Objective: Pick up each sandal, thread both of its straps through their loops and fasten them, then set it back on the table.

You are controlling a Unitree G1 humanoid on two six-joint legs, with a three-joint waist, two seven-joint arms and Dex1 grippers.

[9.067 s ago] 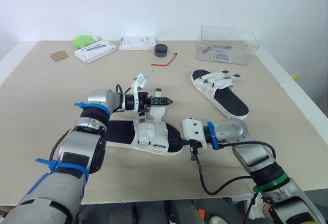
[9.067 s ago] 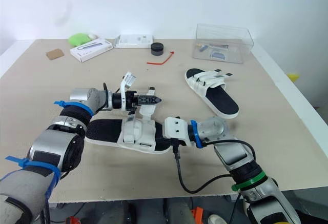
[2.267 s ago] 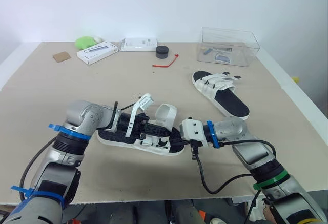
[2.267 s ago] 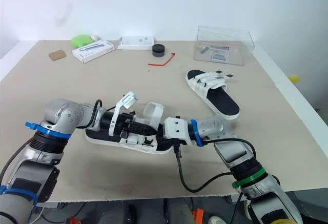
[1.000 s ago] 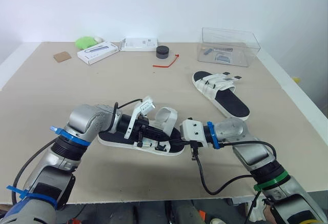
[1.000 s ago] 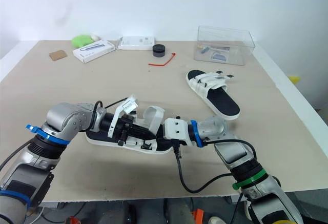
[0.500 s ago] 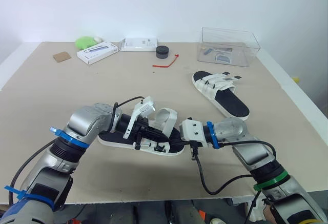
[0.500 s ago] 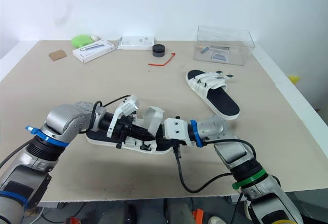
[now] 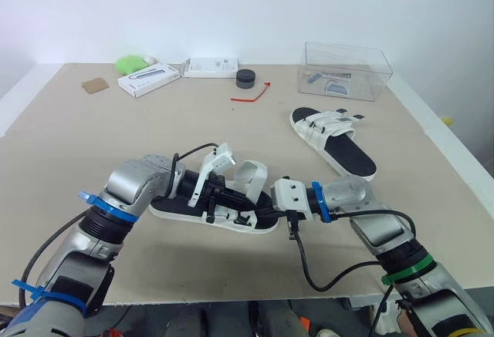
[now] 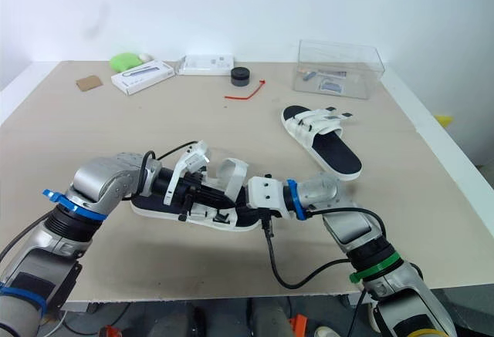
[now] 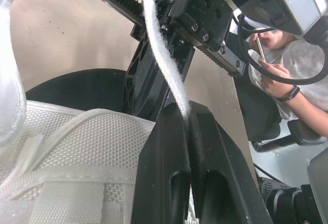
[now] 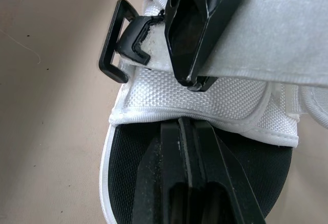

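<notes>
Two pairs of fingers are meeting at the near sandal (image 9: 185,207) lying on the table (image 9: 77,144): left fingers (image 11: 171,131) pinching its white strap (image 11: 164,65), right fingers (image 12: 168,147) pressing together over the footbed (image 12: 128,183), and the limp strap tip just beyond the left fingers is probably risking folding against the black loop (image 12: 114,49) instead of passing through.

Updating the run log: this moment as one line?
left pincer shut on strap | strap end at loop | right pincer shut, tips on near sandal | far sandal on table
</notes>
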